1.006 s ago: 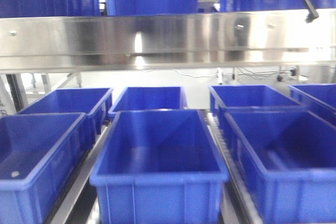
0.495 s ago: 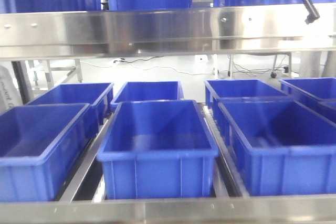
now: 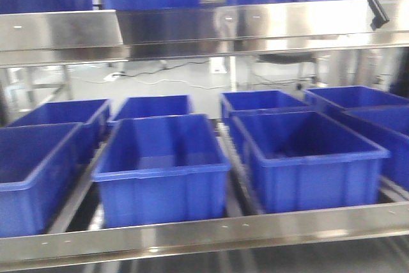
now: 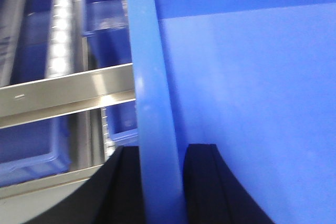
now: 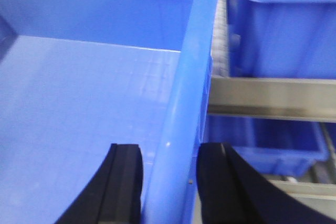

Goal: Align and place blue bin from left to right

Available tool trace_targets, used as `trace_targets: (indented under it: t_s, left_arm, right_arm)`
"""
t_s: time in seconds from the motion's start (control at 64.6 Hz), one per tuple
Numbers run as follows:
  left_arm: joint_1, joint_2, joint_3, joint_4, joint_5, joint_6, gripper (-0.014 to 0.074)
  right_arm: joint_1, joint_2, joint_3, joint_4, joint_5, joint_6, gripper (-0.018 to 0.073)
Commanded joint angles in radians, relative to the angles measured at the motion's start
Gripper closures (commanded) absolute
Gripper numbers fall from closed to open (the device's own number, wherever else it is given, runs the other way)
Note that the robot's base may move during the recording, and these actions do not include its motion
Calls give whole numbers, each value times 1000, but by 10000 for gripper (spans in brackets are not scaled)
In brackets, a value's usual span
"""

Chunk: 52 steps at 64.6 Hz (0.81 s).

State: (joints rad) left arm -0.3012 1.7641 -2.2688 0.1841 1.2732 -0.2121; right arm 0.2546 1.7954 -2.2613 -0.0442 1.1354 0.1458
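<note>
In the left wrist view a blue bin (image 4: 252,103) fills the right side, and its thick rim (image 4: 149,77) runs up between the two black fingers of my left gripper (image 4: 160,148), which is shut on it. The right wrist view shows the same kind of blue bin (image 5: 79,103), with its rim (image 5: 184,103) clamped in my right gripper (image 5: 169,145). Neither gripper nor the held bin shows in the front view. There, blue bins stand in rows on a rack: a centre bin (image 3: 160,158), a right bin (image 3: 307,158) and a left bin (image 3: 32,171).
A steel upper shelf (image 3: 204,27) carries more blue bins above. A steel front rail (image 3: 204,231) crosses below the near row. More bins sit in a back row (image 3: 153,105). A black cable (image 3: 376,4) hangs at the top right.
In the front view the rack's bins have shrunk and slid leftward. The steel front rail has risen into the picture, and the upper shelf sits higher.
</note>
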Motion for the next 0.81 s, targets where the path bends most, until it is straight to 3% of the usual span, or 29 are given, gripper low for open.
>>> trace_targets:
  t_s: [0.0,0.79]
  left_arm:
    - [-13,-31,-19,-40,-74,17,609]
    - [-13,-31,-19,-40,-74,17,609]
  right_arm:
    - [-3,-19,-19,-32,-118,22,638]
    - [-3,-19,-19,-32,-118,22,638]
